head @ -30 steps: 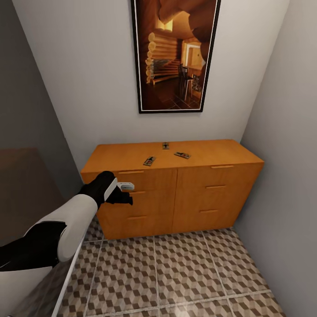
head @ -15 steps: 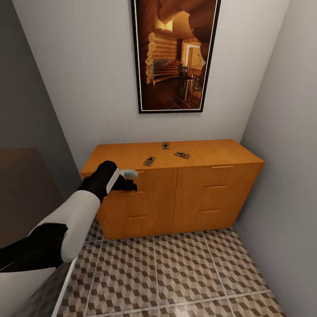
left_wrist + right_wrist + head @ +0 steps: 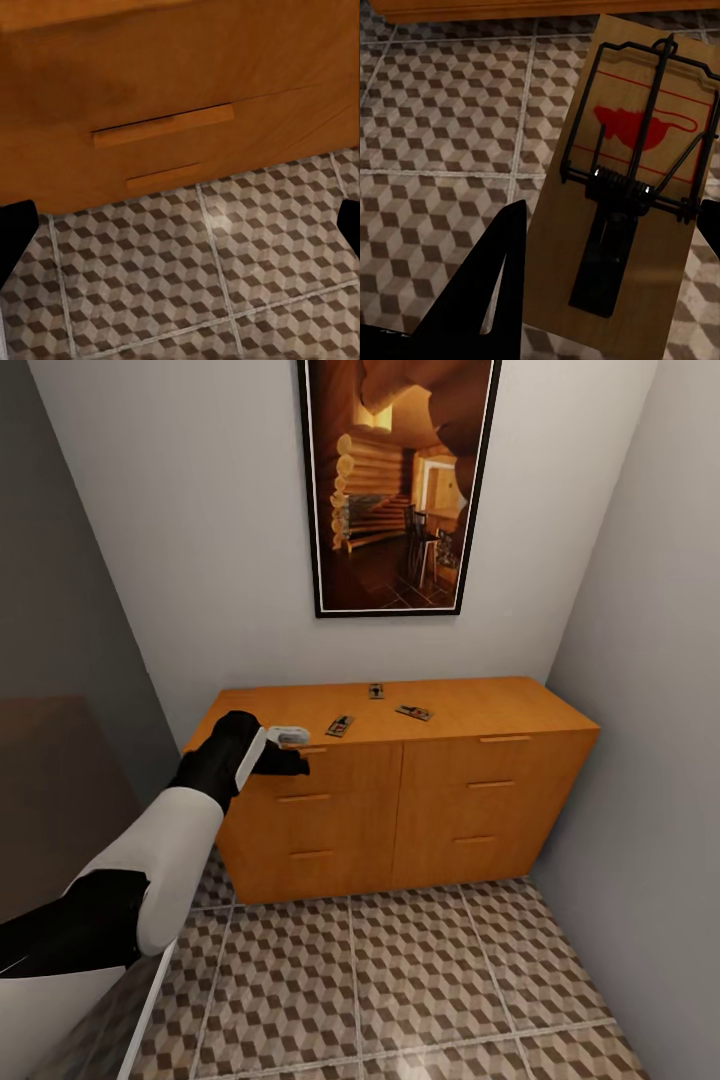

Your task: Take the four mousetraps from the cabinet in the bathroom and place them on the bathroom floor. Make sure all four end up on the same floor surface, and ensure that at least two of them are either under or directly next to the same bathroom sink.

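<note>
The left gripper (image 3: 290,750), jaws wide, hovers at the cabinet (image 3: 400,800) edge, seemingly reaching for the trap (image 3: 339,725) at its two o'clock. The right gripper (image 3: 607,255) clamps another mousetrap (image 3: 634,187) over the tiles (image 3: 442,112).

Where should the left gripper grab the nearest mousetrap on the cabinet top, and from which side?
Probably from above, pinching the nearest mousetrap across its short width, fingers on the long wooden edges. It lies flat on the cabinet top near the front edge, angled, so rotate the left gripper to match. Avoid the dark metal parts.
</note>
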